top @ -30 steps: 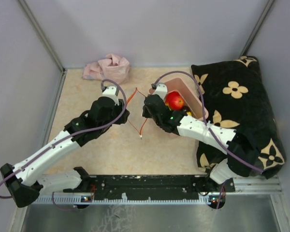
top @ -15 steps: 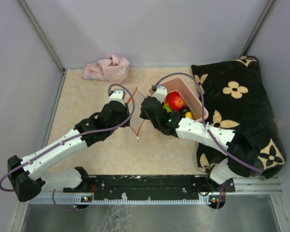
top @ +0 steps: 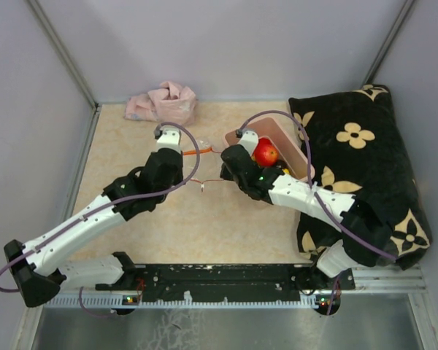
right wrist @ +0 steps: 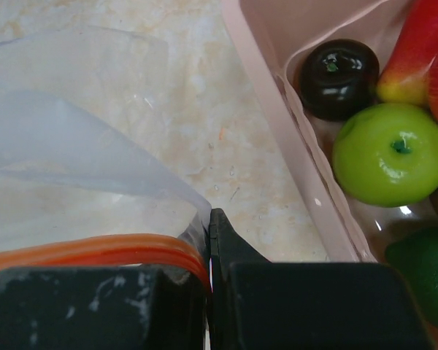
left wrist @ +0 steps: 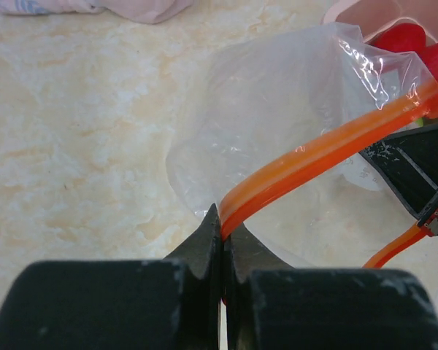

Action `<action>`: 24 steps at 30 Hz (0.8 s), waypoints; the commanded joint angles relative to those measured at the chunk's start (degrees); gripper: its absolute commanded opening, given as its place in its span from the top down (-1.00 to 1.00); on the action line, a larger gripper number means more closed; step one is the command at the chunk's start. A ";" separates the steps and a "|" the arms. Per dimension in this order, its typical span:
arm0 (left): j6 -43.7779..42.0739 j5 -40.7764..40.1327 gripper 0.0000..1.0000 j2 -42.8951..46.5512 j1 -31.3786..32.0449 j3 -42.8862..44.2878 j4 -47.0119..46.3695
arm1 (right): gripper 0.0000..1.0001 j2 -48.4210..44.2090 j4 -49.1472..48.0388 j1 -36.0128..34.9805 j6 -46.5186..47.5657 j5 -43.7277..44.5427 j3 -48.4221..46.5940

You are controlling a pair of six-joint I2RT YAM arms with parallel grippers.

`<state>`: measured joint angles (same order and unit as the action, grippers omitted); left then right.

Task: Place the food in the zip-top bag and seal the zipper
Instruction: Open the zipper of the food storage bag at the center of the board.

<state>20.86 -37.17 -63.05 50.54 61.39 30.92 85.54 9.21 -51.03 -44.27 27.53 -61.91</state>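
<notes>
Where its two fingers meet, the left hand is pinched tight on one side of the bag's open mouth, and the orange strip rises from the pinch toward the upper right. The right hand is clamped just as tightly on the opposite side of the mouth. The zip-top bag is drawn out between the two hands, its clear film over the worktop. Just right of the right hand stands the pink tub, holding the green apple, the dark purple ball and the red apple. A pink cloth lies at the far edge, and a black flowered cushion on the right.
</notes>
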 commanded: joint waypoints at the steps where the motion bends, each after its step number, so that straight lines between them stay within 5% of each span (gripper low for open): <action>1: -7.38 -2.11 1.00 -0.90 0.28 4.27 2.00 | 1.00 -0.63 -0.10 0.74 2.76 -1.60 -0.07; 9: -18.24 7.22 1.00 -4.94 -0.32 7.52 -1.46 | 0.94 -0.24 -3.61 1.53 7.14 -8.09 -0.06; 16: -21.87 7.31 1.00 -10.71 -0.38 12.56 0.69 | 0.56 -3.46 -5.91 1.73 10.70 -11.44 -0.14; 24: -21.55 5.96 1.00 -10.61 -0.38 11.59 1.15 | 0.42 -6.08 -7.76 3.69 10.31 -14.56 1.57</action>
<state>-0.03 -30.39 -74.04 50.37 71.99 31.38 82.98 5.52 -48.60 -34.54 15.11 -61.06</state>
